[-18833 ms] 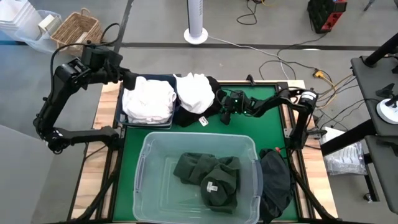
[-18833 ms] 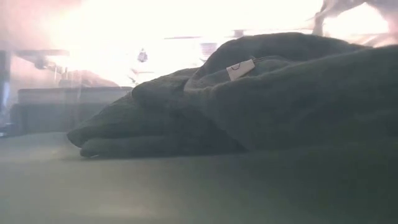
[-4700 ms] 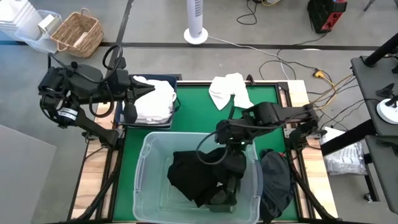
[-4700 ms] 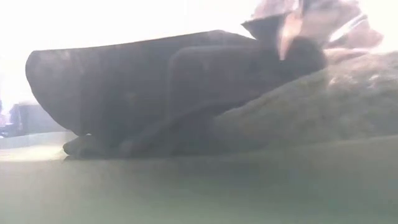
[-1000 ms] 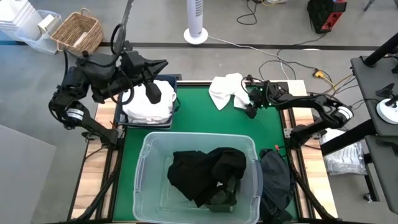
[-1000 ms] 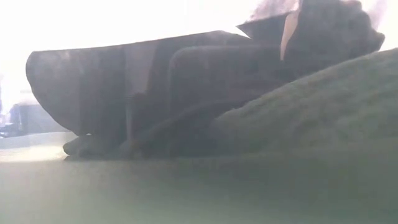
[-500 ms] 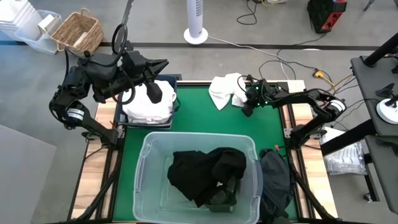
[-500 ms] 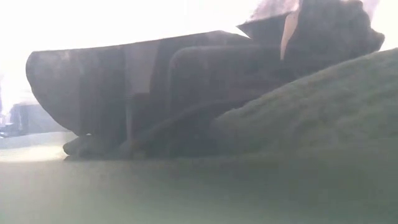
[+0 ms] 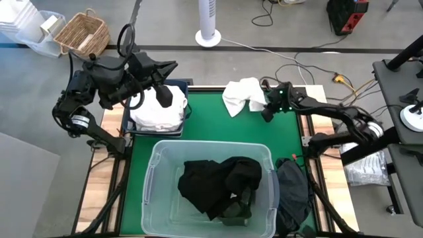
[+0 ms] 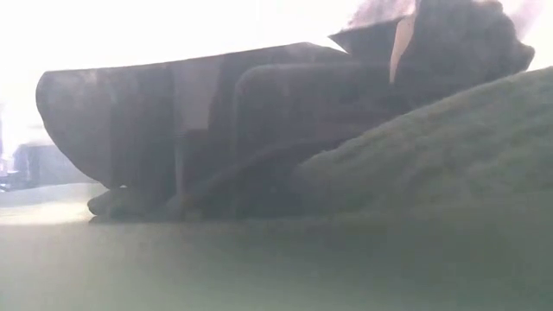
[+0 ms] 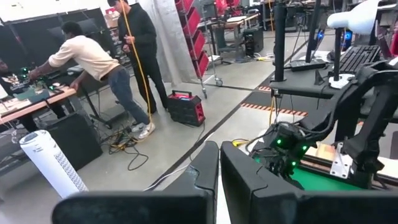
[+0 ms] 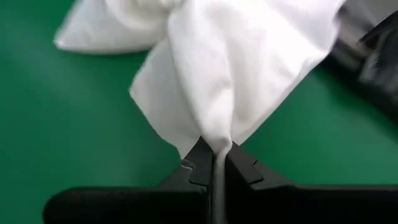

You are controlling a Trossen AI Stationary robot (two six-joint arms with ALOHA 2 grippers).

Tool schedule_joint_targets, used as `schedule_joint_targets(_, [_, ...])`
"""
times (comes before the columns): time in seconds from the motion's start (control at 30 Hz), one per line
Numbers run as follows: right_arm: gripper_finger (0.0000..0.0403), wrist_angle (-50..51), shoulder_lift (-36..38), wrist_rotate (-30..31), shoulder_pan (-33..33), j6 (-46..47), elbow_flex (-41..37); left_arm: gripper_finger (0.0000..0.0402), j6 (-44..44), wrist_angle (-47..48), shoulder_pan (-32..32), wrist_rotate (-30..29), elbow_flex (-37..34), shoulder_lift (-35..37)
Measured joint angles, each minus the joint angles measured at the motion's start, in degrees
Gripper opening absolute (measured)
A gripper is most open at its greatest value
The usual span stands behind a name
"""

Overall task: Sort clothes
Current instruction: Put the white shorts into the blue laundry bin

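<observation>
A white garment [image 9: 241, 96] [image 12: 236, 56] lies crumpled on the green mat [image 9: 218, 129] at the far right. My right gripper [image 9: 265, 114] [image 12: 214, 163] is at its right edge, shut on it. More white clothes [image 9: 158, 114] are piled in the navy bin [image 9: 187, 111] at the far left. My left gripper [image 9: 162, 99] [image 11: 219, 171] hovers above that pile, shut and holding nothing. Black and dark green clothes [image 9: 218, 185] [image 10: 216, 130] lie in the clear tub [image 9: 153, 173] at the near edge. My right gripper pinches a gathered fold of the white garment [image 12: 216, 142] between its two fingers, at the garment's right edge. The fingers slant down from the table's right side. The cloth rises in a peak from the fingers; the rest of it lies on the mat.
A dark garment [image 9: 292, 192] lies on the table's right side beside the tub. Bare green mat lies between the bin, the tub and the white garment. Beyond the table are a wicker basket [image 9: 82, 33] and a white fan [image 9: 209, 23]; people [image 11: 93, 59] work far off.
My right gripper has stayed at the white garment's right edge and risen a little, while its arm has swung out toward the table's right edge. The garment's right part is drawn slightly toward the gripper.
</observation>
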State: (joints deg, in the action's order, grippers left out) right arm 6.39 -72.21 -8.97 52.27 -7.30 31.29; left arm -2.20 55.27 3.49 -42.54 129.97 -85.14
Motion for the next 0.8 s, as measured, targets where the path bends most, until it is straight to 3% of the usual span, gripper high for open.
schedule_joint_targets(0.2, [0.0009,3.44,11.27,-0.46,0.00,3.97,0.01,0.0000,0.86,-0.02,-0.30,5.72,-0.02,-0.46])
schedule_joint_targets(0.47, [0.0009,5.14,23.99,-4.51,0.00,15.39,1.58,0.0000,-1.35,0.27,-0.72,7.81,-0.07,-2.95])
schedule_joint_targets(0.67, [0.0009,8.41,26.01,-7.78,-0.01,21.12,11.08,0.0000,-2.75,1.14,-3.47,20.37,-0.05,-2.98])
schedule_joint_targets(0.8, [0.0009,10.26,24.40,-9.25,-0.27,23.33,19.73,0.0000,-2.82,3.68,-5.66,23.69,0.33,-2.65])
